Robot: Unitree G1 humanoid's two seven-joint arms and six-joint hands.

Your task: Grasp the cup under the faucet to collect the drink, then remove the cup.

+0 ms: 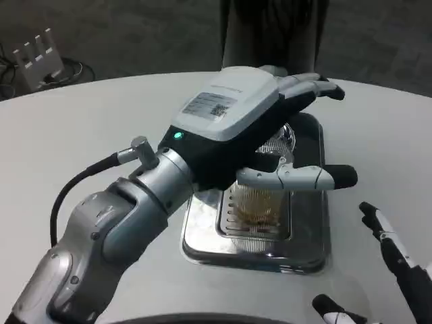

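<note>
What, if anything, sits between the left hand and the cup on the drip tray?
Nothing visible does. The left hand hovers directly above the cup, thumb reaching across its top, on the drip tray. Whether the fingers touch the cup cannot be told. The right hand waits beside the tray.

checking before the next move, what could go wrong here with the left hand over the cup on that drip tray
1. The left hand hides most of the cup, and the fingers do not grip it; if they knock it, it may tip.
2. The cup seems to hold amber drink; a tilted lift could spill it onto the drip tray.
3. The right hand waits close to the tray's edge and might bump it.
</note>
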